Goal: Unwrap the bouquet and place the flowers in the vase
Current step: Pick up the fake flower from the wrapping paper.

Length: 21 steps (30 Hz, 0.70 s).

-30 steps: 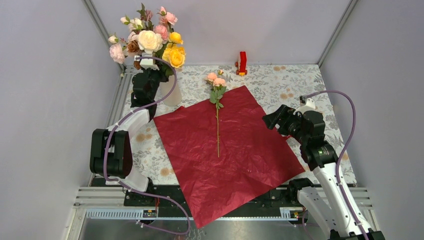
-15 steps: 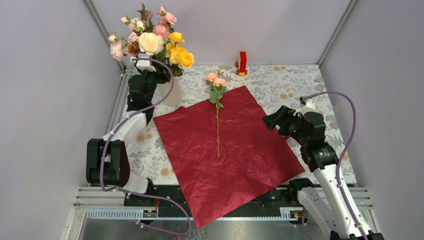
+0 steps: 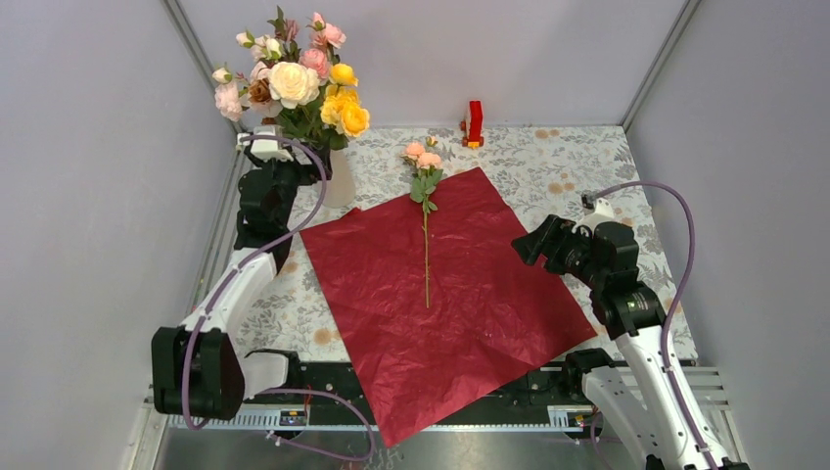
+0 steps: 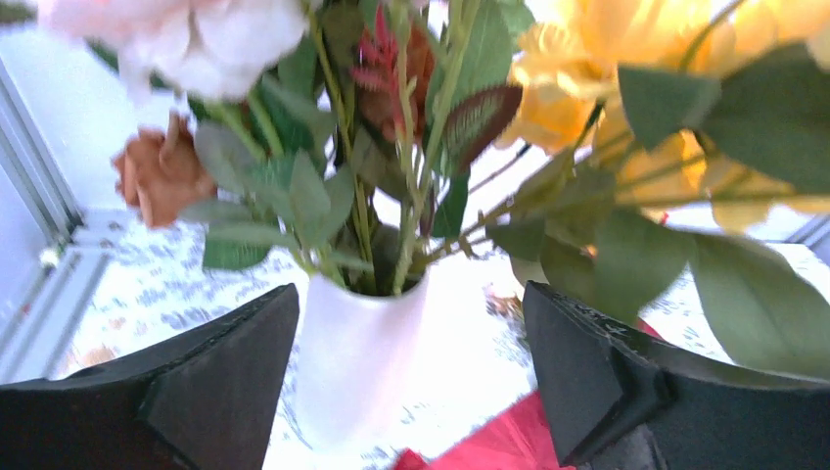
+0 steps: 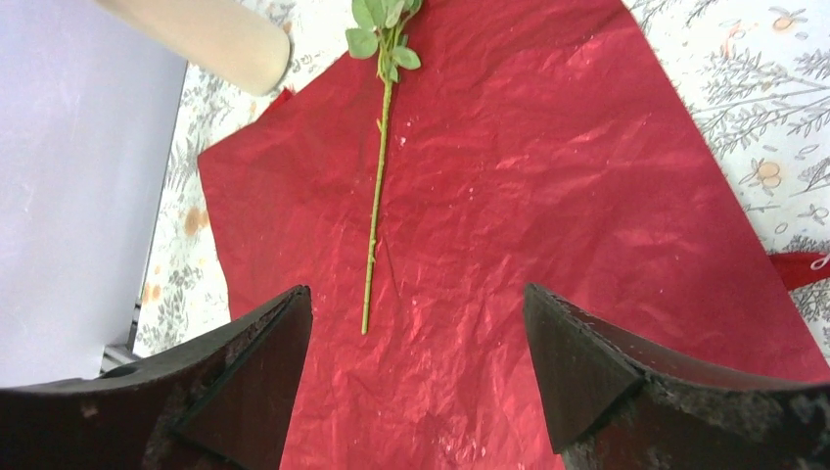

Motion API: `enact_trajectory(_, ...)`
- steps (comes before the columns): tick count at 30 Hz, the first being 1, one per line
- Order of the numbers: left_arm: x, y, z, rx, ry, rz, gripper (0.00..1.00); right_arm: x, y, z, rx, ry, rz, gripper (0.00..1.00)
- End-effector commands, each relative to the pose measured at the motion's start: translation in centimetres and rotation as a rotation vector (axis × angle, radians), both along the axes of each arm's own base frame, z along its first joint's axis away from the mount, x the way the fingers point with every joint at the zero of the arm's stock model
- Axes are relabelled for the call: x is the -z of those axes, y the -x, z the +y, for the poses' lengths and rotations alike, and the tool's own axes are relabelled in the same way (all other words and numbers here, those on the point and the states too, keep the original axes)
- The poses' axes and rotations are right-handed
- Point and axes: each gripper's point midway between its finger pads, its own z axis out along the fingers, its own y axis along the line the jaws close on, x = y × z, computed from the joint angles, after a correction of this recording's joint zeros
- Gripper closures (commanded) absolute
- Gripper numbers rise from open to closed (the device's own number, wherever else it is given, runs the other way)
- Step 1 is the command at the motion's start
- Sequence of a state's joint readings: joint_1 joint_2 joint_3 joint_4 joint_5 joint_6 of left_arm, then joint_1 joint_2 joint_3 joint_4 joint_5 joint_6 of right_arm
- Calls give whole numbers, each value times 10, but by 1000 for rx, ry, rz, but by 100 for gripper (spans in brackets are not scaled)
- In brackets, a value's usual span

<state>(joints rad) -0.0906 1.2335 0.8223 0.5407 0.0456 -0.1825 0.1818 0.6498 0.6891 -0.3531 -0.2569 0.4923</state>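
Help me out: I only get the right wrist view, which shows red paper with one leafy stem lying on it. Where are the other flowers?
Observer: The flowers stand in the vase at the far left, a bunch of pink, cream and yellow.
Visitor: Does my stem have a bloom? My picture cuts it off.
Observer: Yes. The stem ends in small pink blooms just past the far edge of the paper.
Visitor: And what is the other arm doing?
Observer: The left gripper is open and faces the vase, which shows between its fingers.
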Motion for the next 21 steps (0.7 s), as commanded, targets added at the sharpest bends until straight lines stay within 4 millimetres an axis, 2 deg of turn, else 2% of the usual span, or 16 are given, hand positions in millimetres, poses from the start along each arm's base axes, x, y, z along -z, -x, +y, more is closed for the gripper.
enact_trajectory(1,1,31,-4,-2,111,30,7,-16,14,7,-97,24,-15,16)
enact_trajectory(3,8,48,-1,-38,156,70,5,-12,19,9,-124,35,14,17)
enact_trajectory(4,4,59,1,-47,185,68,4,-10,20,10,-134,39,33,18)
enact_trajectory(8,8,90,1,-39,207,155,1,2,21,13,-150,38,114,24)
enact_trajectory(11,33,105,4,-49,134,293,1,2,15,17,-145,17,130,27)
enact_trajectory(16,47,119,-15,84,37,427,1,6,-4,28,-119,80,162,28)
enact_trajectory(21,43,118,-19,114,64,435,1,21,-27,66,-162,129,218,31)
